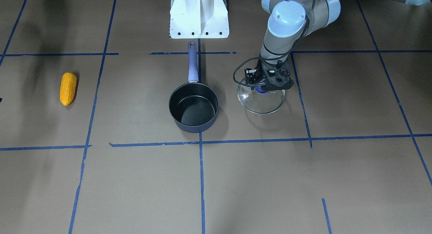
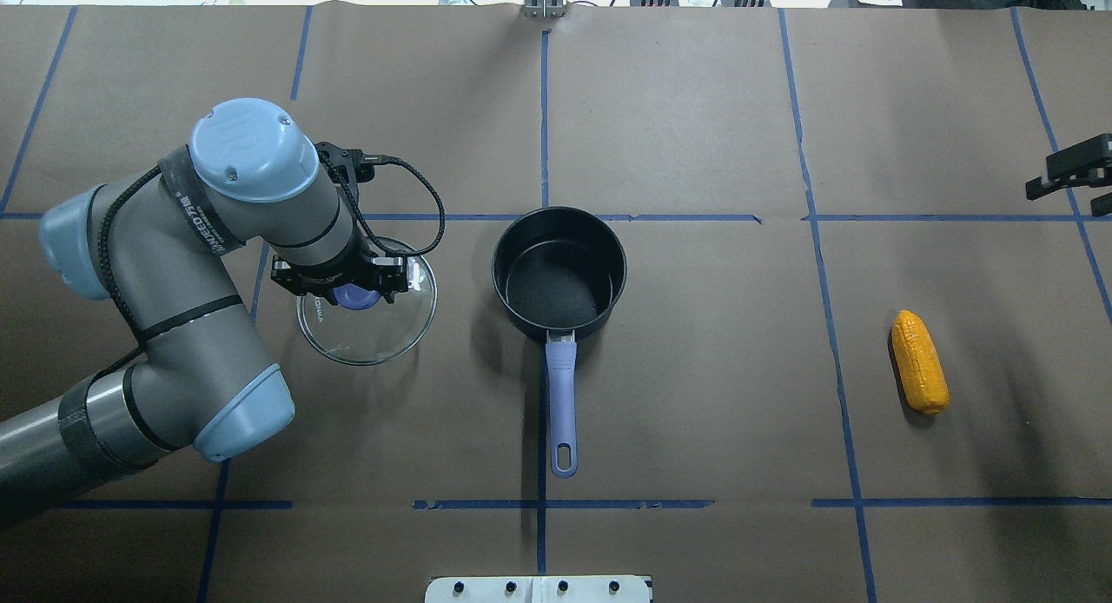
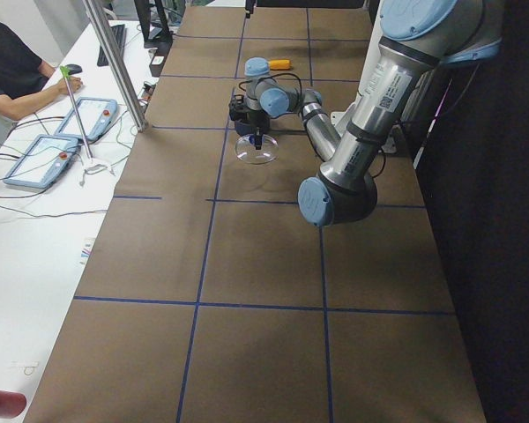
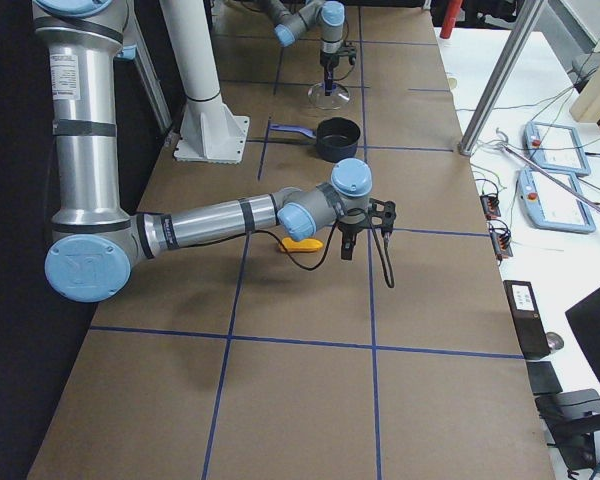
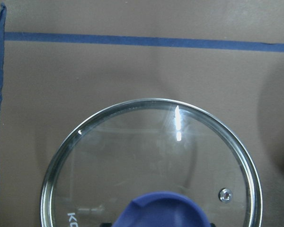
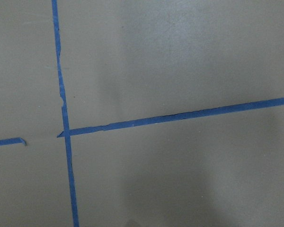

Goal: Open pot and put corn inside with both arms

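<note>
Left end effector [image 2: 354, 294] clamped on lid [image 2: 382, 334], just left of the open pot [image 2: 559, 273] at bench [image 2: 695, 108] centre. Corn [image 2: 920, 362] lies well right of pot, outside it. Right end effector [image 4: 346, 243] hangs near corn; jaws wide apart.

knob [image 1: 261, 90]: mostly under left gripper [image 2: 349, 288], grip unclear | lid [image 5: 151, 156]: cut by wrist view's bottom edge | right gripper [image 4: 348, 246]: cut by overhead view's right edge, jaws wide open | corn [image 4: 302, 243]: half behind right arm [image 4: 220, 215]
</note>
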